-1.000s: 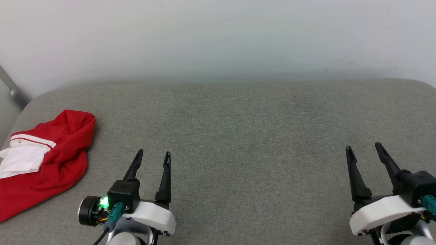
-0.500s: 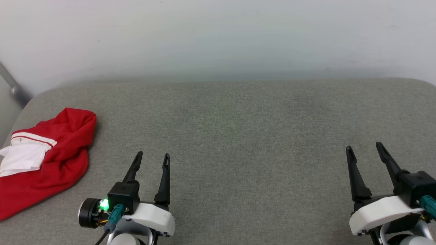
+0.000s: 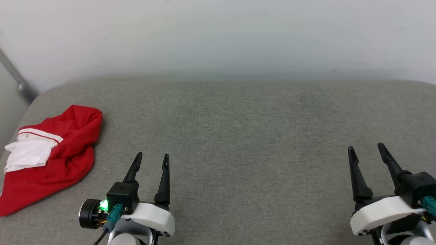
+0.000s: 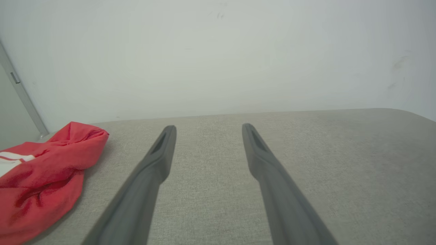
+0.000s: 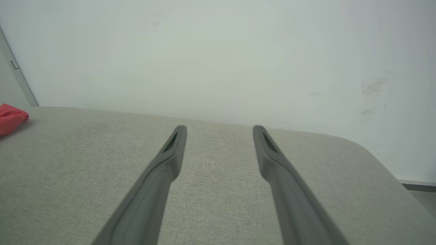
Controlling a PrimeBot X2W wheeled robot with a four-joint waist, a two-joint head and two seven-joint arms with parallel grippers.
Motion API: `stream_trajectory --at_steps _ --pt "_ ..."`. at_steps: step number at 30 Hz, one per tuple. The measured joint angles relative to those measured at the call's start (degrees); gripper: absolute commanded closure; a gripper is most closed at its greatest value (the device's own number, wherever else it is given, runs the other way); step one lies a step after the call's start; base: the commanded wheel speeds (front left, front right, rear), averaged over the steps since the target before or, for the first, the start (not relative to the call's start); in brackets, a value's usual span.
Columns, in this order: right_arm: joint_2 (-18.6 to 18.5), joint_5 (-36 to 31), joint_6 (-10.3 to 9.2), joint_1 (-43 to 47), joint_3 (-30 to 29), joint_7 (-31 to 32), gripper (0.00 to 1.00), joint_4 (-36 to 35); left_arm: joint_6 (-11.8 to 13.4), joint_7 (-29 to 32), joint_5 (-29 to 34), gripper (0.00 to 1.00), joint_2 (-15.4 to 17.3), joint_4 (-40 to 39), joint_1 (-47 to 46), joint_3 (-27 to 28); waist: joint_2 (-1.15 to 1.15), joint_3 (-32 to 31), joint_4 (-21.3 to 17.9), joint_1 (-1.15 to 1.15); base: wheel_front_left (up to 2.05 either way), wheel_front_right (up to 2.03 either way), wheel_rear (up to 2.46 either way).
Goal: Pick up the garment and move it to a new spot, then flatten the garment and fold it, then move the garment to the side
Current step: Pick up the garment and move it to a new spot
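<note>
The garment is a crumpled red jersey with a white sleeve and striped trim, heaped at the far left of the grey cushioned surface. In the left wrist view the garment lies to the left of the fingers, apart from them. A small red corner of the garment shows at the left edge of the right wrist view. My left gripper hovers open at the lower left, a little to the right of the cloth, holding nothing. My right gripper stands open at the lower right, far from the cloth.
A pale wall rises behind the surface. A metal post leans at the far left corner. The surface's rounded right edge drops off toward the floor. Bare grey cushion stretches between the two grippers.
The whole head view has shifted slightly rightward, so the camera moved. The garment keeps its place relative to the surface, but both grippers have moved slightly with the camera.
</note>
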Motion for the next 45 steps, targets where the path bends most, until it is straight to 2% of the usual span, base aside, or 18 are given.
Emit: stream_trajectory --at_steps 5,6,21,29,35,45 --pt "0.0 0.1 0.0 0.0 0.0 -0.1 0.0 -0.1 -0.3 0.0 0.0 0.0 -0.4 0.1 -1.2 0.4 0.0 0.5 1.9 0.0 0.0 0.0 0.0" --pt "0.1 0.1 0.0 0.0 0.2 -0.1 0.0 -0.3 -0.2 0.0 -0.1 0.0 -0.8 -0.1 -1.9 0.7 0.0 1.0 4.0 0.0 0.0 0.0 0.0" --pt "0.0 0.0 0.0 -0.7 2.6 0.3 0.0 -0.7 0.9 0.0 -1.2 0.0 -1.1 -2.8 -0.8 5.2 0.0 2.1 19.4 0.0 0.0 0.0 0.0" --pt "-0.2 -0.1 0.0 -0.8 4.0 0.8 0.0 -1.1 1.1 0.0 -1.3 0.0 -1.3 -3.8 0.2 6.6 0.0 2.3 26.5 0.0 0.0 0.0 0.0" --pt "-0.2 -0.1 0.01 -0.8 4.4 1.0 0.0 -1.2 1.1 0.0 -1.2 0.0 -1.3 -4.1 0.3 6.9 0.0 2.3 28.9 0.0 0.0 0.0 0.0" --pt "-0.4 0.1 0.0 -0.8 4.5 1.2 0.0 -1.2 0.6 0.0 -0.9 0.0 -1.3 -4.0 0.3 7.3 0.0 2.5 28.9 0.0 0.0 0.0 0.0"
